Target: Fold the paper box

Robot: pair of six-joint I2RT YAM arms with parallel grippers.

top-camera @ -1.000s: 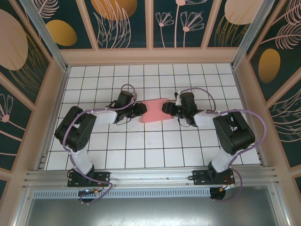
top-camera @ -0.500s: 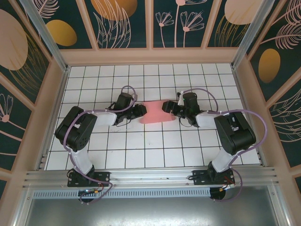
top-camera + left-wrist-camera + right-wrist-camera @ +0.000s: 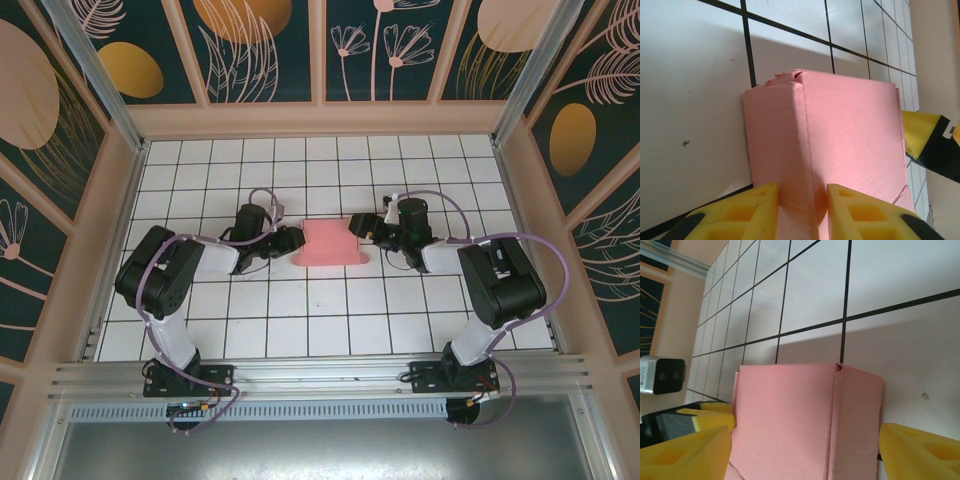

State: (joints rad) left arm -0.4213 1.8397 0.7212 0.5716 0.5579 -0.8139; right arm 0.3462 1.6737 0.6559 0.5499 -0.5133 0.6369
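The paper box point(image 3: 331, 245) is a salmon-pink card block lying on the white tiled floor between both arms. My left gripper point(image 3: 292, 240) is at its left end. In the left wrist view its yellow fingers point(image 3: 747, 210) stand on either side of a folded corner ridge of the box point(image 3: 840, 130), and my left gripper point(image 3: 802, 195) is part open. My right gripper point(image 3: 357, 229) is at the box's right end. In the right wrist view it point(image 3: 805, 435) stands open, one finger on each side of the box point(image 3: 785, 415), the far finger point(image 3: 917, 450) just beside the side flap.
Tiled floor point(image 3: 330, 320) lies free in front of the box and behind it. Wooden walls point(image 3: 320, 120) close off the back and both sides. A metal rail point(image 3: 320, 375) runs along the near edge by the arm bases.
The right gripper's jaws have spread wider. The box has gone from a pinched, waisted shape to a squarer block. Both wrists have drawn slightly outward.
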